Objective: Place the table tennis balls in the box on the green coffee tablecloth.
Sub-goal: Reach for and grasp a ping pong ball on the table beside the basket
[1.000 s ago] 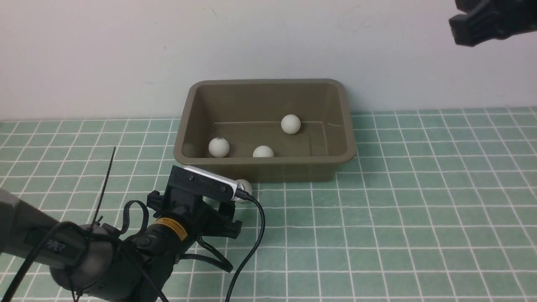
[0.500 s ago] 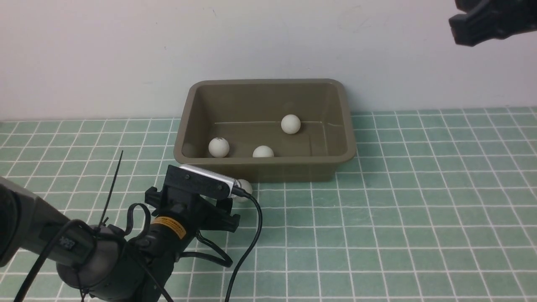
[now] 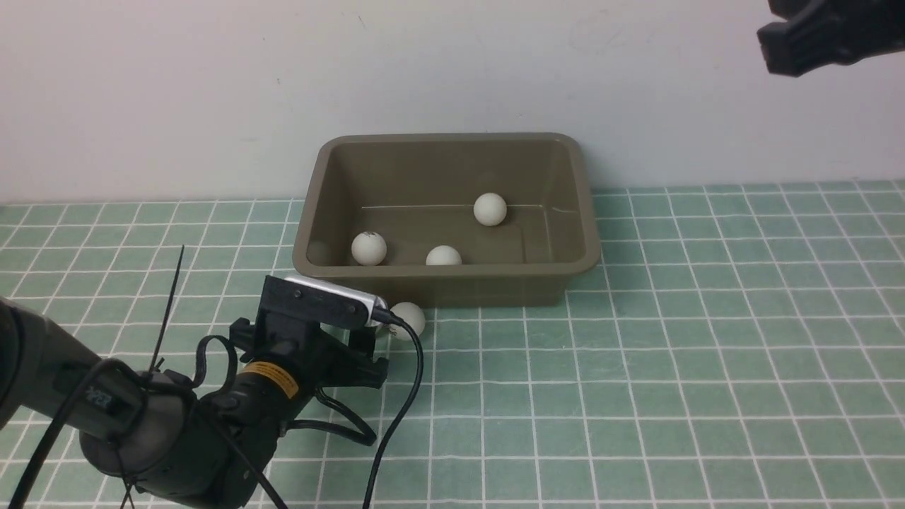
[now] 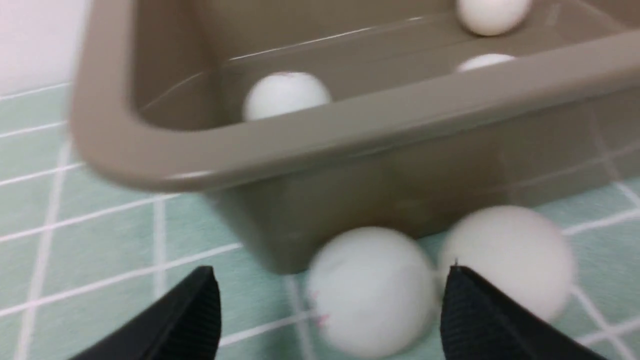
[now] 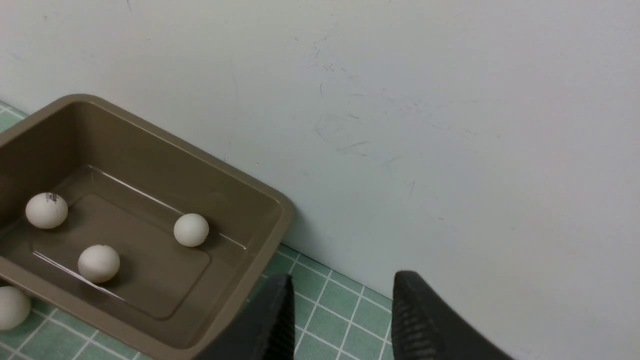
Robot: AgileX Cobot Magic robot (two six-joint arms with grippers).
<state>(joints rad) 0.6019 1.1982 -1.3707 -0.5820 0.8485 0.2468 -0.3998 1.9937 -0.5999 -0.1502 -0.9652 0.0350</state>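
White ball (image 4: pixel 370 292) between parted jaws of left gripper (image 4: pixel 330 280), beside box (image 4: pixel 350 130).

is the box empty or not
Not empty: three table tennis balls lie inside the box; two more balls sit outside by its front wall.

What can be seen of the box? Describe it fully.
The box is an olive-brown plastic tub with rounded corners, sloping walls and a flared rim. It stands upright and open on the green cloth, its back close to the white wall. Three white balls lie on its floor; two more balls sit outside at the foot of its near wall.
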